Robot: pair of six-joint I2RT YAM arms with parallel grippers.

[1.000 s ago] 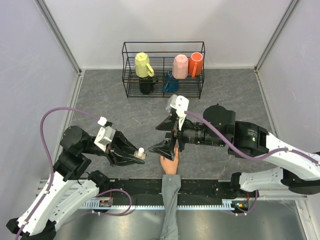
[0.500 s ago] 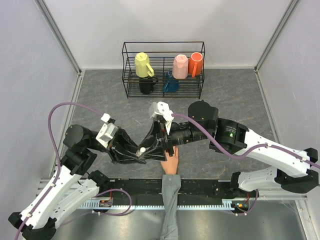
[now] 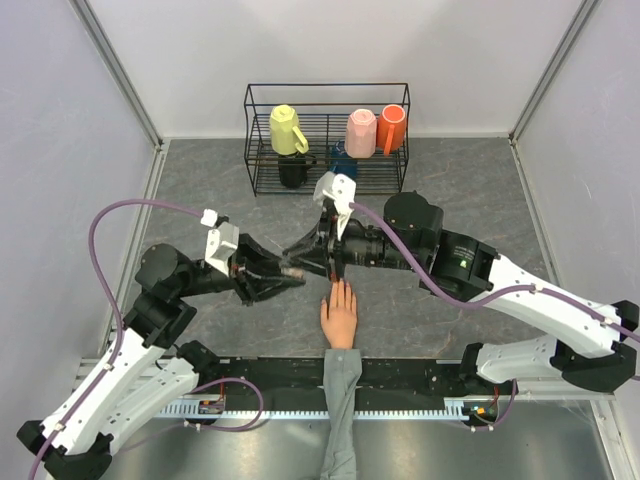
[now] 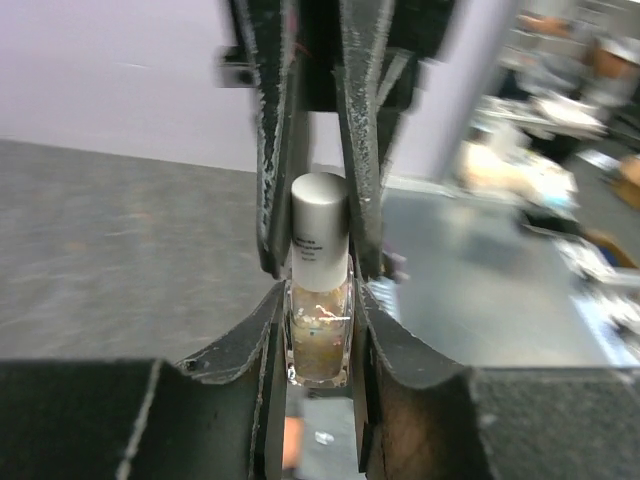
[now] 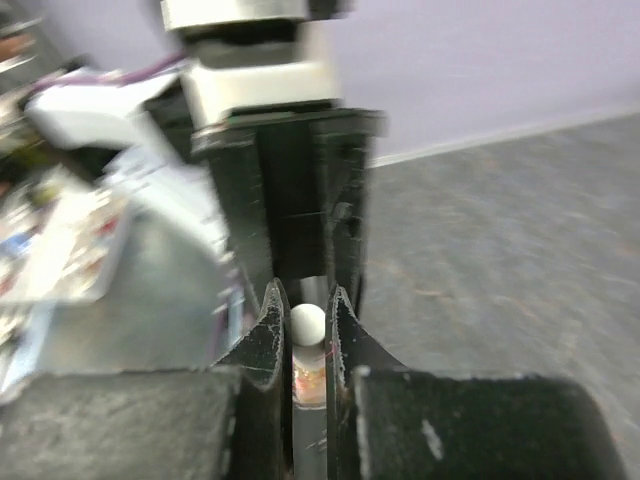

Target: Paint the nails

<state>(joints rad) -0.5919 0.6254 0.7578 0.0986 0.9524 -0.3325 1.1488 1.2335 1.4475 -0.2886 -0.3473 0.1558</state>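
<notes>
As the left gripper [image 4: 318,310] clamps the polish bottle [image 4: 320,345], the right gripper [image 5: 300,305] pinches its silver cap [image 4: 320,235]; next, likely twist it off.

Grey speckled bench [image 3: 480,200], bearing a black wire rack [image 3: 320,86] at the back and a peach mannequin hand [image 3: 339,320] lying flat near the front.

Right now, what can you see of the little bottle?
The bottle is small clear glass with pale shimmery polish inside and a round silver-white cap on. The left gripper pinches its glass body; the right gripper is shut on the cap. It is held up just past the hand's fingertips.
</notes>
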